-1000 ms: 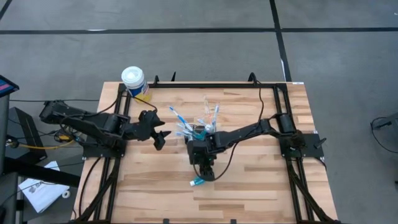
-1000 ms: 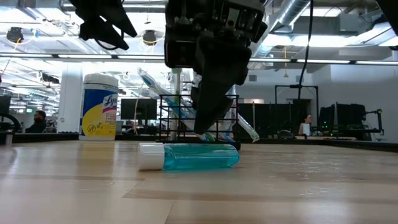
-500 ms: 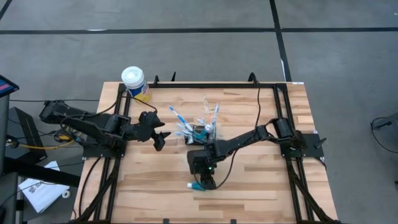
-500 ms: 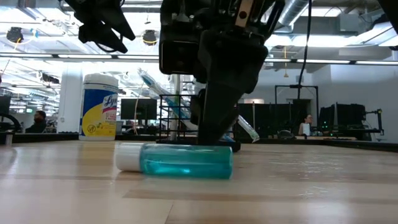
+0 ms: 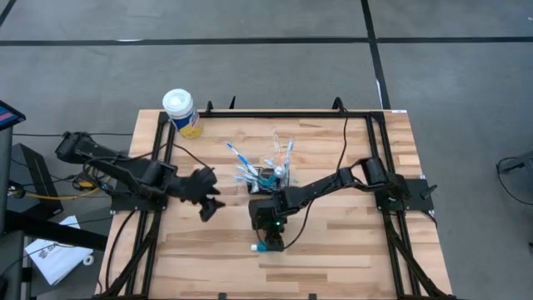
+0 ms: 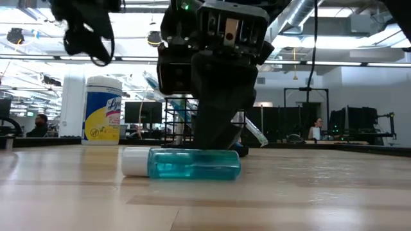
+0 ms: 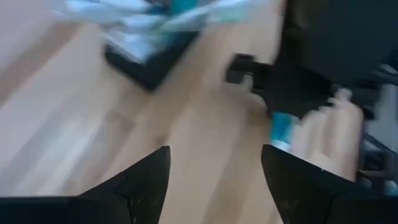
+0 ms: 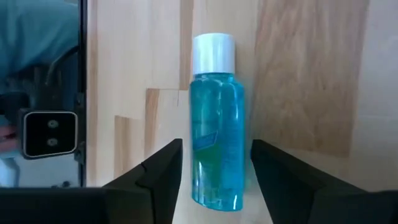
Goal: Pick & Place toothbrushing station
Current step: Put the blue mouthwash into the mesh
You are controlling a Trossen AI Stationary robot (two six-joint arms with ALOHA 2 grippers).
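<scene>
Wooden table [image 5: 350, 250] seen from above, with two dark robot arms. Near the table's middle, a small black wire basket [image 5: 268, 177] holding toothbrushes [image 5: 236, 153] fanned upward and outward. Between the basket and the near edge, a small teal bottle [image 5: 263, 246] lying flat on its side, well apart from the basket. Long axis running roughly parallel to the near edge, white cap [image 6: 133, 161] pointing toward the left edge.

Right gripper [image 5: 271, 236] directly over the bottle, tips lowered to the table, fingers [image 8: 163, 167] spread wide on either side of the teal body without visibly pressing it; nothing gripped yet. Bottle's length running straight out from between the fingers, cap at the far end. Clearly the nearer arm for the pickup.

Left gripper [image 5: 208, 202] hanging above the table toward the left edge, open and empty, well apart from bottle and basket.

White-lidded canister [image 5: 180, 111] standing at the far left corner.
</scene>
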